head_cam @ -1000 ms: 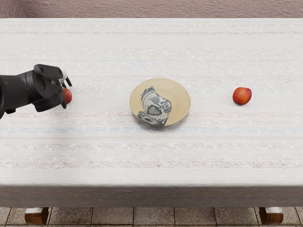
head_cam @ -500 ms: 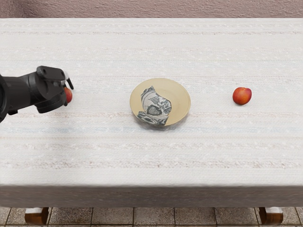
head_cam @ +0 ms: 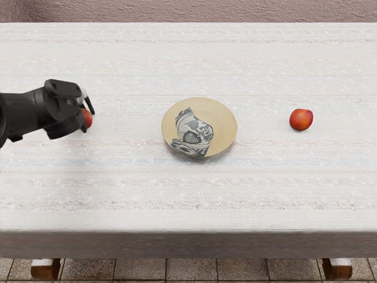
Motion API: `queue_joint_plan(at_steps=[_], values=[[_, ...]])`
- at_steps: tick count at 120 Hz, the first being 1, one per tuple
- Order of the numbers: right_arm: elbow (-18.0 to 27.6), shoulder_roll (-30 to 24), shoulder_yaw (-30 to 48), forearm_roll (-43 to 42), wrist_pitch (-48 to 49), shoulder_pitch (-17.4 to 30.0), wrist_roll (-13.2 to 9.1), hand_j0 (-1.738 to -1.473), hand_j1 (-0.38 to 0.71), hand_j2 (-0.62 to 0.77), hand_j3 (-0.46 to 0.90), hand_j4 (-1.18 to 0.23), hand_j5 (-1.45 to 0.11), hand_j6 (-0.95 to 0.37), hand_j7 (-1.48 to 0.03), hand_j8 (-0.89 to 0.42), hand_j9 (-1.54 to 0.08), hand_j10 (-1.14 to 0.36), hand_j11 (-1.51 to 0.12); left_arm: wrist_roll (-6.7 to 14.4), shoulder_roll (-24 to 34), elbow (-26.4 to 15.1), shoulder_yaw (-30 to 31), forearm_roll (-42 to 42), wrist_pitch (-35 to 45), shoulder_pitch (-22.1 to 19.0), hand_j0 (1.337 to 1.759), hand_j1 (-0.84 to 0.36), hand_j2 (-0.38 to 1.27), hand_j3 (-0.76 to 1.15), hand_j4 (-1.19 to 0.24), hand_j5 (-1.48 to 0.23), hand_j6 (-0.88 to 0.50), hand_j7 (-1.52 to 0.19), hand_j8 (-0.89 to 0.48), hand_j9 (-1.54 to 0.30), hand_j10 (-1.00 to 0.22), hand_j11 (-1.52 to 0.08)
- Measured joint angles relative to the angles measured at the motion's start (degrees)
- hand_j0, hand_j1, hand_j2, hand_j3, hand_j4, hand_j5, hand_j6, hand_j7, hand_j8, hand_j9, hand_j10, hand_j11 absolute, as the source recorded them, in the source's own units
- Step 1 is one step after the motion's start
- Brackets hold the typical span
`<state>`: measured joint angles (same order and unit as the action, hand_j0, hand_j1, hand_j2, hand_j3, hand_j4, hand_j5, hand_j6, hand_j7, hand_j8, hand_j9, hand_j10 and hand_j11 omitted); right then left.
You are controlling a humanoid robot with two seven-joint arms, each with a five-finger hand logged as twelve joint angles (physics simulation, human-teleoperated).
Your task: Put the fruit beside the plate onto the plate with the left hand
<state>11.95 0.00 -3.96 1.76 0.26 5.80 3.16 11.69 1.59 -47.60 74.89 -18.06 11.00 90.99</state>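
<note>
Table (head_cam: 188, 194) front edge nearest, pale striped cloth over it. Mid-table: tan plate (head_cam: 227, 121), its face showing only dark painted pattern. Left of plate, well apart: dark left hand (head_cam: 66, 109), arm entering from left edge, fingers curled round left fruit (head_cam: 88, 118). Fruit red, mostly hidden by fingers; lifted or on cloth, cannot tell. Right of plate, well apart: right fruit (head_cam: 301, 119), red-orange, resting on cloth. Farthest: wall (head_cam: 188, 10).

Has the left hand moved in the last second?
Yes, slightly: the left hand, closed on the red fruit, has edged right, toward the plate.
</note>
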Motion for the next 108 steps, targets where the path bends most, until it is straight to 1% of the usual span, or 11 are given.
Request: queue_joint_plan(at_steps=[21, 30, 42, 45, 52, 66, 82, 87, 95, 98, 108], values=[[0.0, 0.0, 0.0, 0.0, 0.0, 0.0, 0.0, -1.658, -0.32, 0.00, 0.00, -0.02, -0.03, -0.02, -0.03, -0.02, -0.03, -0.02, -0.03, 0.5, 4.6, -0.2, -6.1, 0.0, -3.8, 1.7, 1.656, -0.32, 0.33, 0.00, -0.65, -0.87, -0.39, -0.88, -0.41, -0.86, -0.60, -0.87], [0.0, 0.0, 0.0, 0.0, 0.0, 0.0, 0.0, -1.658, -0.32, 0.00, 0.00, -0.02, -0.03, -0.02, -0.03, -0.02, -0.03, -0.02, -0.03, 0.8, 7.3, -0.2, -11.6, 2.1, -4.2, 2.4, 1.655, -0.31, 0.27, 0.00, -0.66, -0.87, -0.39, -0.88, -0.41, -0.87, -0.59, -0.87], [0.0, 0.0, 0.0, 0.0, 0.0, 0.0, 0.0, -1.658, -0.32, 0.00, 0.00, -0.02, -0.03, -0.02, -0.03, -0.02, -0.03, -0.02, -0.03, 0.9, 8.5, -0.1, -18.7, 4.4, -4.5, 2.5, 1.656, -0.30, 0.29, 0.00, -0.66, -0.87, -0.40, -0.88, -0.42, -0.87, -0.61, -0.87], [0.0, 0.0, 0.0, 0.0, 0.0, 0.0, 0.0, -1.658, -0.32, 0.00, 0.00, -0.02, -0.03, -0.02, -0.03, -0.02, -0.03, -0.02, -0.03, 0.9, 9.0, -0.2, -20.3, 4.7, -4.6, 3.0, 1.656, -0.30, 0.33, 0.00, -0.65, -0.88, -0.41, -0.88, -0.43, -0.87, -0.61, -0.87], [0.0, 0.0, 0.0, 0.0, 0.0, 0.0, 0.0, -1.658, -0.32, 0.00, 0.00, -0.02, -0.03, -0.02, -0.03, -0.02, -0.03, -0.02, -0.03, 1.0, 9.9, -0.1, -24.2, 6.1, -5.9, 4.3, 1.656, -0.30, 0.30, 0.00, -0.65, -0.88, -0.41, -0.88, -0.43, -0.87, -0.61, -0.87], [0.0, 0.0, 0.0, 0.0, 0.0, 0.0, 0.0, -1.658, -0.32, 0.00, 0.00, -0.02, -0.03, -0.02, -0.03, -0.02, -0.03, -0.02, -0.03, 1.0, 9.5, -0.1, -32.6, 8.4, -11.1, 5.3, 1.656, -0.31, 0.31, 0.00, -0.66, -0.87, -0.41, -0.87, -0.43, -0.87, -0.61, -0.87], [0.0, 0.0, 0.0, 0.0, 0.0, 0.0, 0.0, -1.658, -0.32, 0.00, 0.00, -0.02, -0.03, -0.02, -0.03, -0.02, -0.03, -0.02, -0.03, 1.0, 9.1, -0.1, -40.6, 9.7, -15.5, 4.5, 1.657, -0.31, 0.34, 0.00, -0.65, -0.89, -0.41, -0.87, -0.43, -0.87, -0.61, -0.87], [0.0, 0.0, 0.0, 0.0, 0.0, 0.0, 0.0, -1.658, -0.32, 0.00, 0.00, -0.02, -0.03, -0.02, -0.03, -0.02, -0.03, -0.02, -0.03, 1.0, 8.9, -0.1, -43.0, 10.0, -16.5, 4.4, 1.657, -0.30, 0.31, 0.00, -0.65, -0.89, -0.42, -0.87, -0.43, -0.86, -0.61, -0.87], [0.0, 0.0, 0.0, 0.0, 0.0, 0.0, 0.0, -1.658, -0.32, 0.00, 0.00, -0.02, -0.03, -0.02, -0.03, -0.02, -0.03, -0.02, -0.03, 1.0, 6.9, 0.0, -46.2, 10.5, -17.7, 3.7, 1.657, -0.29, 0.33, 0.00, -0.65, -0.89, -0.42, -0.88, -0.44, -0.86, -0.62, -0.87], [0.0, 0.0, 0.0, 0.0, 0.0, 0.0, 0.0, -1.658, -0.32, 0.00, 0.00, -0.02, -0.03, -0.02, -0.03, -0.02, -0.03, -0.02, -0.03, 1.0, 6.3, 0.0, -47.1, 10.8, -18.0, 3.4, 1.656, -0.29, 0.29, 0.00, -0.65, -0.89, -0.43, -0.87, -0.44, -0.86, -0.61, -0.87], [0.0, 0.0, 0.0, 0.0, 0.0, 0.0, 0.0, -1.658, -0.32, 0.00, 0.00, -0.02, -0.03, -0.02, -0.03, -0.02, -0.03, -0.02, -0.03, 0.9, 4.0, 0.1, -49.3, 11.1, -18.6, 1.8, 1.657, -0.30, 0.35, 0.00, -0.65, -0.90, -0.43, -0.88, -0.45, -0.86, -0.62, -0.87]])
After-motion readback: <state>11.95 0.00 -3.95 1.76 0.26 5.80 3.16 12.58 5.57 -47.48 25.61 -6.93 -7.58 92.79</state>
